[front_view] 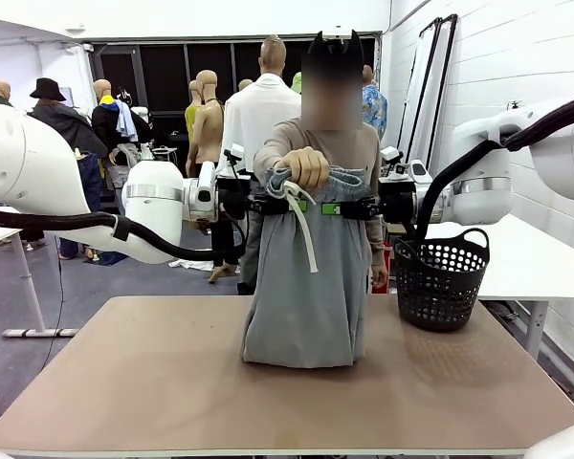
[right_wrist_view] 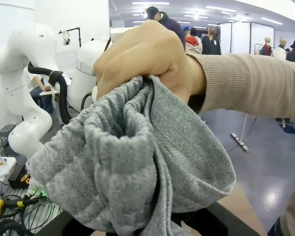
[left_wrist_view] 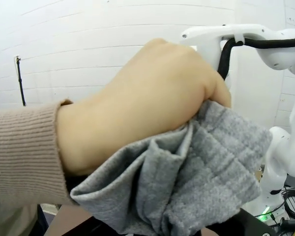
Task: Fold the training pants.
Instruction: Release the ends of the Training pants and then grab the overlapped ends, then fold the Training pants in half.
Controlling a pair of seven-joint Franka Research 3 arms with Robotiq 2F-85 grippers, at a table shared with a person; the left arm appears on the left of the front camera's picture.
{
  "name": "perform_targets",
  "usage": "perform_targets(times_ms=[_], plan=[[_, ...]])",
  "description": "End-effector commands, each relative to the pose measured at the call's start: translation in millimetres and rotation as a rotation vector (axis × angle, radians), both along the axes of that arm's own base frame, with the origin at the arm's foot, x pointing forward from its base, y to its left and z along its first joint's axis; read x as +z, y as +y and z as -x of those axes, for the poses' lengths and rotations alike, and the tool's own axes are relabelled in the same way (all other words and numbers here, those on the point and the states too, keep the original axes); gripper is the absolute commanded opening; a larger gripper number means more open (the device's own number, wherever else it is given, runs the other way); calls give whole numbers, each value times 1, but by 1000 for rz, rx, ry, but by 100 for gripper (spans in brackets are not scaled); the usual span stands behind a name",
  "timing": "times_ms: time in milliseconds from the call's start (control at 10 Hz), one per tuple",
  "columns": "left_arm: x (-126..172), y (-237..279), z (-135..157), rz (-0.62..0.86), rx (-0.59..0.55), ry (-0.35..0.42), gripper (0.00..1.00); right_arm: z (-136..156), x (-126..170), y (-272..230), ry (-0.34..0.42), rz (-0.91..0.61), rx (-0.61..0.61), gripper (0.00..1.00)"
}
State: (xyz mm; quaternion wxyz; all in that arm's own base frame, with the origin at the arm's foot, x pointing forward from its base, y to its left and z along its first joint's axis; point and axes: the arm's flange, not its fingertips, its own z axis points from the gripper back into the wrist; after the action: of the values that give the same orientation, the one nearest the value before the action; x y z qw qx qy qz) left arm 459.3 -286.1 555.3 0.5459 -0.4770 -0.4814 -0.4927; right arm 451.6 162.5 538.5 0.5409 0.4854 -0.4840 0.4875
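pants point(front_view: 304, 287): light grey jersey, hanging upright over the middle of the table point(front_view: 172, 382), hem bunched where it meets the tabletop, white drawstring point(front_view: 306, 225) dangling down the front.

person's hand point(front_view: 306, 167): fisted around the gathered waistband at the top centre, so they're carrying at least part of the weight.

left gripper point(front_view: 289, 205): coming in level from the left side of the pants, just under that fist. Looks pressed together on the waistband edge, green pad showing against the cloth. In the left wrist view the fabric point(left_wrist_view: 196, 182) bunches right at its fingers.

right gripper point(front_view: 337, 207): same deal from the right side of the pants, looks pinched on the opposite edge of the waistband. Right wrist view has cloth point(right_wrist_view: 132, 167) piled up right in front of it.

basket point(front_view: 442, 277): black, on the table to the right of the pants, well clear of them.

how it'll handle: my guess is light, floppy and zero stiffness, so it'll sag and twist wherever it isn't held. The thick elastic waistband corners are the best place to grab; the drawstring could snag or swing.
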Motion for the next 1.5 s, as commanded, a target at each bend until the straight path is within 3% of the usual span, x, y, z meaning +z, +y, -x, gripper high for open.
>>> perform_targets(times_ms=[0,200,300,400,1400], plan=[[-4,5,-2,-45,38,38,0,-1,4,4,27,-9,52,0],[-4,1,-10,-47,37,30,0,-5,2,5,46,12,55,0],[-1,-1,-20,-84,-4,59,0,-8,2,5,12,22,39,0],[-7,2,-3,-17,25,17,0,0,-7,4,23,9,29,0],[-7,2,-3,-17,25,17,0,0,-7,4,23,9,29,0]])
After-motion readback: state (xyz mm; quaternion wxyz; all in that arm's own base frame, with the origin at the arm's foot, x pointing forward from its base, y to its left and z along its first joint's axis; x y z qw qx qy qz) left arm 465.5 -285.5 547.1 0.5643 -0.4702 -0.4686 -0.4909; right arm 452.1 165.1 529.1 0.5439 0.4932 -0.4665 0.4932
